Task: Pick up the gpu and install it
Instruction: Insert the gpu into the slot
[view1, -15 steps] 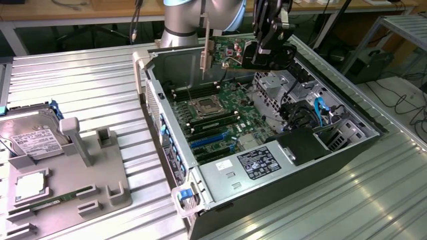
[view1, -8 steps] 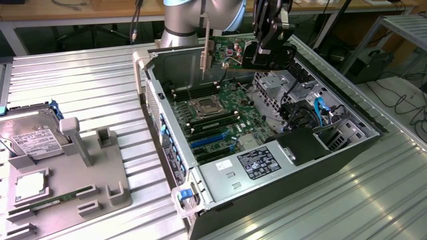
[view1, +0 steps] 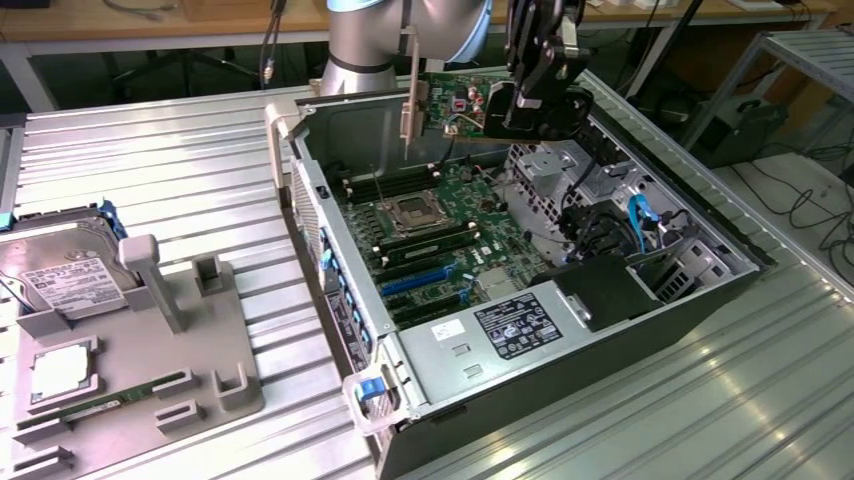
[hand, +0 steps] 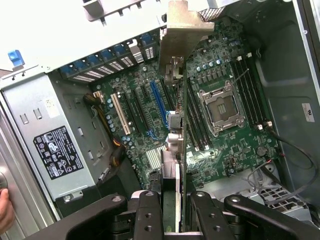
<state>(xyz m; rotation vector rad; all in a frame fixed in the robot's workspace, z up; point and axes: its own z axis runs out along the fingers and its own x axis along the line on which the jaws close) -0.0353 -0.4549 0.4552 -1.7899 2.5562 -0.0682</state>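
Gripping gpu (view1: 447, 100) edgewise, end effector (view1: 534, 105) above motherboard (view1: 441, 225)

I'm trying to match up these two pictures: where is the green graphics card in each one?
Exterior view: the gpu hangs in the gripper above the far end of the open computer case.
Wrist view: the gpu is seen edge-on, running up from the gripper.
Shared landmark: the CPU socket.
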